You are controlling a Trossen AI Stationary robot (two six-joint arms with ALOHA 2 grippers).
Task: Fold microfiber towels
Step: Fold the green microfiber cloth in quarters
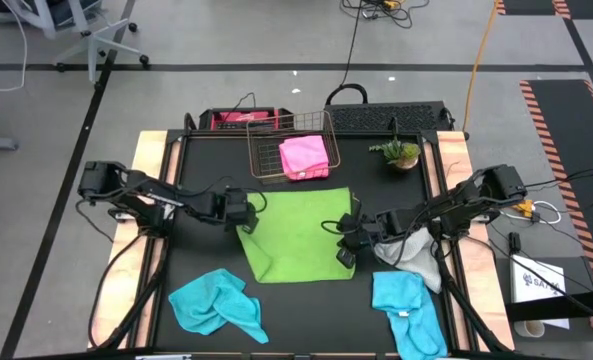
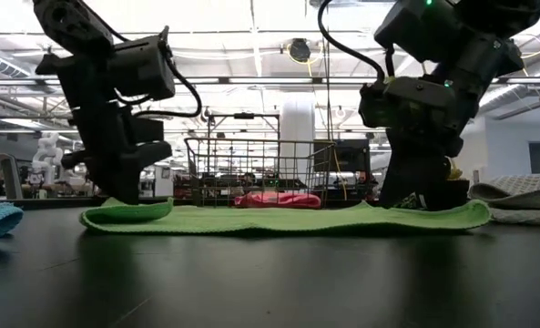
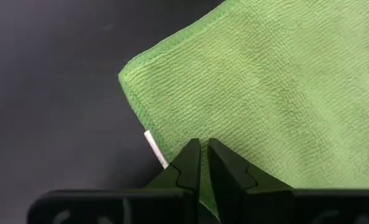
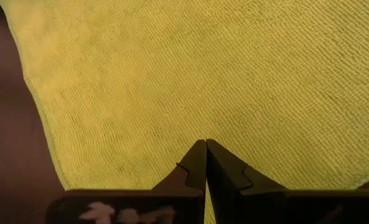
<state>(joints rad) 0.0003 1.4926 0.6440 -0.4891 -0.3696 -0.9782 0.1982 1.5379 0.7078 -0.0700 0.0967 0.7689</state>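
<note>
A lime green towel (image 1: 301, 232) lies spread flat on the black table, also in the low view (image 2: 279, 219). My left gripper (image 1: 246, 218) stands at its left edge near the far left corner, shut on it. My right gripper (image 1: 348, 245) stands at its right edge, shut on it. A pink towel (image 1: 304, 157) lies in the copper wire basket (image 1: 266, 150). Two turquoise towels (image 1: 216, 303) (image 1: 404, 305) lie crumpled at the near edge. A light grey towel (image 1: 414, 255) lies bunched under my right arm. My left gripper pinches the green towel's left edge (image 3: 172, 140) between its two fingers, close to the corner and beside a white tag (image 3: 153, 146). The fingers come from above, slanting in from the table's left. The towel lies on the table. My right gripper pinches the green towel at its right edge (image 4: 206, 134) between its two fingers, slanting down from the table's right. The gripper itself hides the exact spot. The towel lies flat on the table.
A small potted plant (image 1: 401, 153) stands at the far right, next to the basket. A red container (image 1: 241, 118) and a black tray (image 1: 386, 118) sit along the far edge. Bare table shows between the green towel and the near edge.
</note>
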